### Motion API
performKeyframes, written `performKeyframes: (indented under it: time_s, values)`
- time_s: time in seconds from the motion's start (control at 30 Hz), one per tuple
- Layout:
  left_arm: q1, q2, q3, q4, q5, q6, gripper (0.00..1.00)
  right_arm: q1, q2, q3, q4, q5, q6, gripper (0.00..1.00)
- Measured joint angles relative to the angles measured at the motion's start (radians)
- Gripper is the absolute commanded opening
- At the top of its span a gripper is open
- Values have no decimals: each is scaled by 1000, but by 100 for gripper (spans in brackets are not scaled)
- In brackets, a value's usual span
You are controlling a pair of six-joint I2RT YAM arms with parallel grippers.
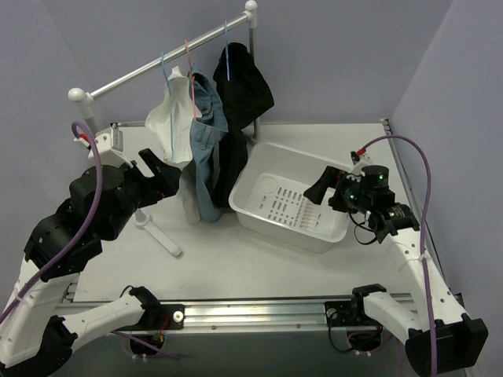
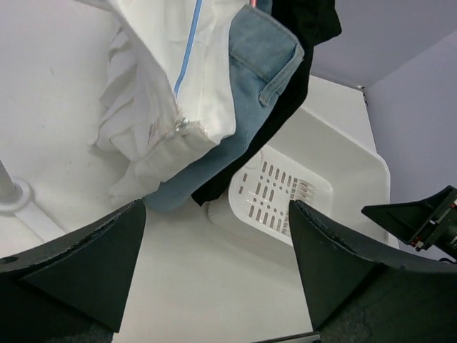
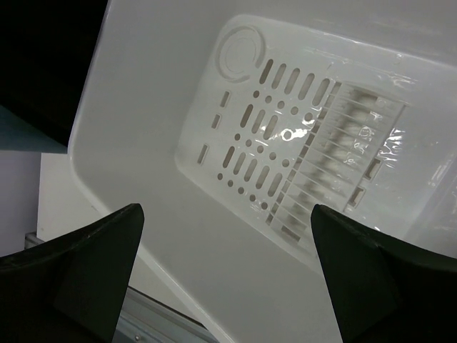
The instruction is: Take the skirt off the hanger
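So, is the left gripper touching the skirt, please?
Apart. The left wrist view shows bare table between the open left gripper and the hanging skirt.

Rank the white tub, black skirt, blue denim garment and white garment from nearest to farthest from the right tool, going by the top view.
From the right tool:
1. white tub, right below it.
2. black skirt, hanging at the tub's left end.
3. blue denim garment, left of the skirt.
4. white garment, farthest left.
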Motion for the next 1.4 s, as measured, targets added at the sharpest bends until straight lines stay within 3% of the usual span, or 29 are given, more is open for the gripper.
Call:
performKeyframes:
  time_s: [0.23, 0.43, 0.47, 0.6, 0.8, 1.0, 1.23, 1.4]
  values:
    - [14, 47, 47, 142, -14, 181, 90, 6, -10, 45, -2, -26, -21, 100]
    - [113, 197, 184, 195, 13, 281, 84, 6, -19, 78, -3, -27, -41, 100]
    - [140, 222, 197, 199, 28, 290, 82, 6, -19, 79, -4, -29, -41, 100]
    - [322, 311, 220, 203, 172, 308, 54, 6, -19, 79, -8, -41, -41, 100]
    - [491, 375, 219, 227, 360, 313, 53, 7, -19, 79, -9, -48, -42, 100]
    - [515, 376, 156, 331, 515, 311, 53, 7, -14, 81, -8, -53, -49, 100]
    - [515, 381, 64, 396, 583, 297, 52, 7, -10, 82, -8, -55, -63, 100]
    - [515, 395, 61, 434, 592, 290, 30, 7, -10, 84, -9, -59, -66, 100]
